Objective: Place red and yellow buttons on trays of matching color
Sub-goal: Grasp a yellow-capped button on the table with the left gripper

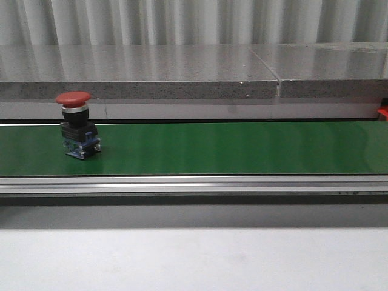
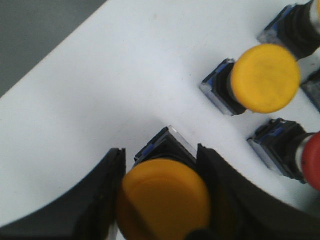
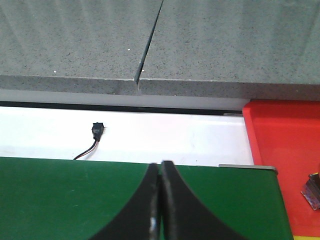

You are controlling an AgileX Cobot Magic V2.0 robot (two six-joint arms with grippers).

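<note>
Counting three yellow buttons (image 2: 265,77), one clamped

Both grippers have matte black, curved plastic fingers: left gripper (image 2: 160,200) wide and chunky, right gripper (image 3: 160,200) tapering to thin tips.

Front camera level across green belt (image 1: 230,148) (shared with right wrist), left wrist close above white surface (image 2: 100,100)

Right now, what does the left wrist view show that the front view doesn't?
Only the left wrist view shows the left gripper closed around a yellow button, two more yellow buttons and part of a red one on a white surface. Only the front view shows a red button upright on the green belt. They share nothing visible.
</note>
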